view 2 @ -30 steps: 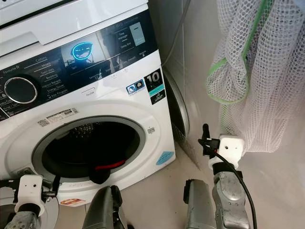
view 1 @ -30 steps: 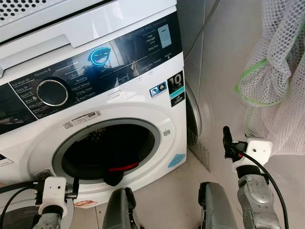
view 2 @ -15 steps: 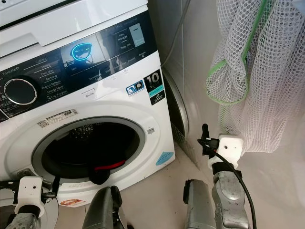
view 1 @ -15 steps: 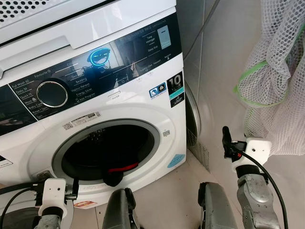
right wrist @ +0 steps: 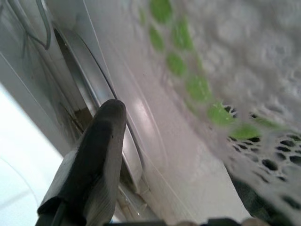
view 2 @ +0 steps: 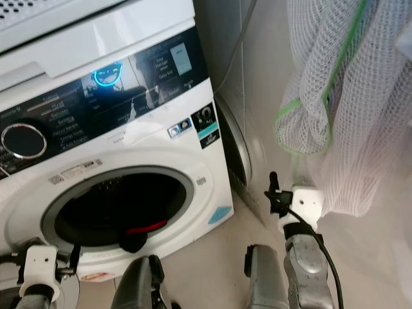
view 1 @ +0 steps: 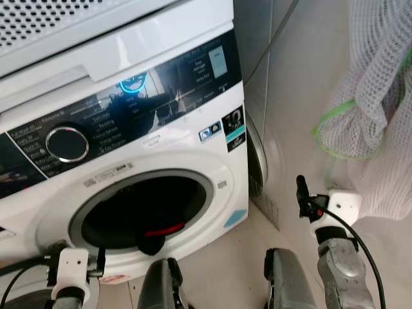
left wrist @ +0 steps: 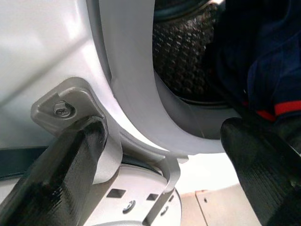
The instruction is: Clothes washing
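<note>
The white front-load washing machine (view 1: 193, 84) stands before me with its round opening (view 1: 138, 209) uncovered. A dark garment with a red stripe (view 1: 158, 233) lies at the lip of the drum, seen as navy cloth (left wrist: 268, 70) in the left wrist view. My left gripper (view 1: 76, 259) is low at the opening's left side, open, its fingers (left wrist: 70, 160) beside the metal door hinge (left wrist: 66, 106). My right gripper (view 1: 308, 201) is raised at the right, open, touching a hanging white mesh laundry bag with green trim (view 1: 373, 116). The mesh (right wrist: 225, 70) covers one finger.
A round metal-rimmed thing (view 1: 257, 158) leans in the gap between the machine and the tiled wall (view 1: 290, 77). The control panel (view 1: 129, 103) reflects a blue light. My two legs (view 1: 164, 286) are at the bottom, over pale floor (view 1: 225, 257).
The camera has shifted and the picture is slightly blurred. Both grippers keep about the same places relative to the machine and the mesh bag.
</note>
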